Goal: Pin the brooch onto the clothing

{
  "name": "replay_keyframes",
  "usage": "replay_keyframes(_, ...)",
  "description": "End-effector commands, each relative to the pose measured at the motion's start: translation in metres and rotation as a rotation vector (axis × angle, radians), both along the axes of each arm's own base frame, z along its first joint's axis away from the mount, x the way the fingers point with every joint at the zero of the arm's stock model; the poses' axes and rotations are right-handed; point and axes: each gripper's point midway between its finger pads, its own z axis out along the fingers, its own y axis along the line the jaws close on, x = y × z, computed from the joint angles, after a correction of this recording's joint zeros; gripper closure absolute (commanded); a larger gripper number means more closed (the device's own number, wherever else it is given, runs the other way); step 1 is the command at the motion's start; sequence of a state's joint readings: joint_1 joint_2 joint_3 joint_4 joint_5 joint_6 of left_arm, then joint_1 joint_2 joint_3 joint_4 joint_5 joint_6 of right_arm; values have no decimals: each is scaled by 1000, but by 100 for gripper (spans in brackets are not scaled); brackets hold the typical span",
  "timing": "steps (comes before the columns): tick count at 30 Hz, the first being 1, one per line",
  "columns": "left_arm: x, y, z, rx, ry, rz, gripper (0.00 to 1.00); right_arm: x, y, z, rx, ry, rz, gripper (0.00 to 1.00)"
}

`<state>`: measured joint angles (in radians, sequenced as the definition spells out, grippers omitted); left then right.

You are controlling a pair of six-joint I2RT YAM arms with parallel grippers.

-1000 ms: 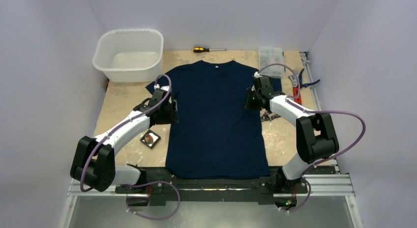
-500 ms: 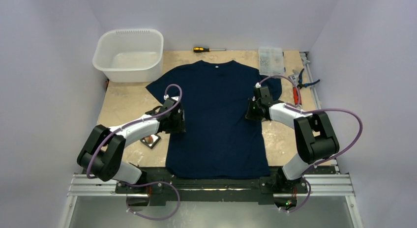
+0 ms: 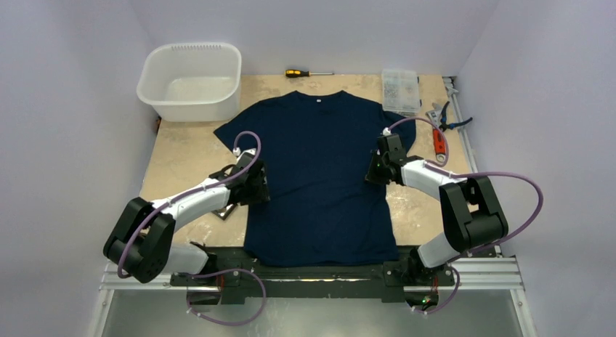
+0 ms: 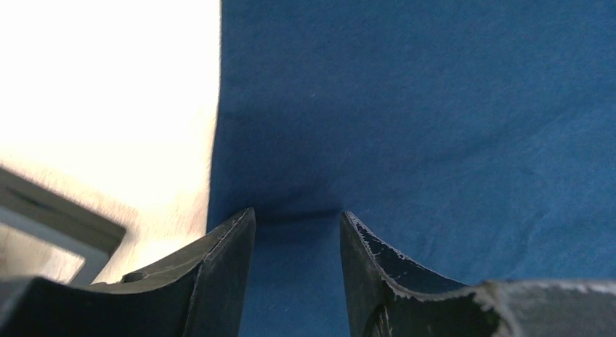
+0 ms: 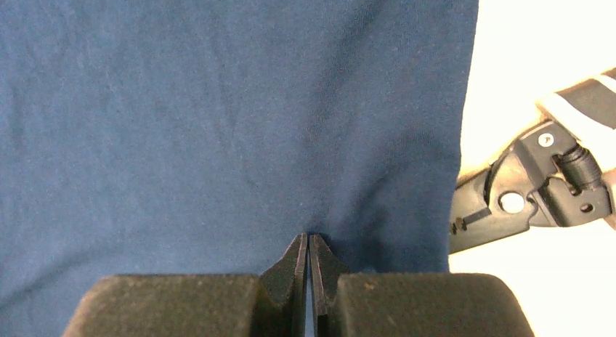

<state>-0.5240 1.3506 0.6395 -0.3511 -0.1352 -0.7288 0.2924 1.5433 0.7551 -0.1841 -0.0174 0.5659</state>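
Note:
The dark navy T-shirt [image 3: 319,177] lies flat in the middle of the table, collar at the far end. My left gripper [image 3: 256,190] is at the shirt's left edge. In the left wrist view it [image 4: 296,217] is open, with its tips low over the shirt [image 4: 436,119] just inside that edge. My right gripper [image 3: 375,171] is at the shirt's right edge. In the right wrist view it [image 5: 309,239] is shut, and the cloth [image 5: 218,119] puckers at its tips. The brooch is hidden. My left arm covers most of the small black tray [image 3: 222,212].
A white tub [image 3: 190,79] stands at the far left. A screwdriver [image 3: 309,73] and a clear parts box [image 3: 400,88] lie at the back. A red-handled tool and blue-handled pliers lie at the right. A black metal tool [image 5: 523,199] lies just right of the shirt. A tray corner [image 4: 58,224] shows by the left jaws.
Both grippers have moved toward the near edge along the shirt's sides. The left arm now covers most of the black tray, which was in plain sight a second ago.

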Motion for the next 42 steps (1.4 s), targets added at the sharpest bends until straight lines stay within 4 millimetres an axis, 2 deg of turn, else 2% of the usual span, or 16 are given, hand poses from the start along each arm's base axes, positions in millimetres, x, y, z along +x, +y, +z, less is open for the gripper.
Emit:
replay_keyframes(1,-33,20,-6,54,91,47,54,-34,-15,-18,-55,111,-17,93)
replay_keyframes(5,-29,16,5,30,58,43,53,-31,-12,-2,-40,80,-11,92)
replay_keyframes(7,-22,16,17,27,26,41,52,-24,-9,13,-27,43,6,92)
replay_keyframes(9,-13,20,35,46,-20,66,50,-16,-3,32,-2,-1,36,86)
replay_keyframes(13,-4,41,67,116,-101,175,47,-1,4,65,13,-80,77,66)
replay_keyframes(18,-9,77,88,209,-155,361,47,6,10,87,25,-121,119,61)
replay_keyframes(22,-18,99,88,277,-164,460,46,6,14,90,40,-133,151,60)
replay_keyframes(29,-30,124,79,365,-162,593,49,3,20,81,52,-116,202,60)
replay_keyframes(42,-24,133,44,477,-59,547,57,-4,18,81,44,-122,232,60)
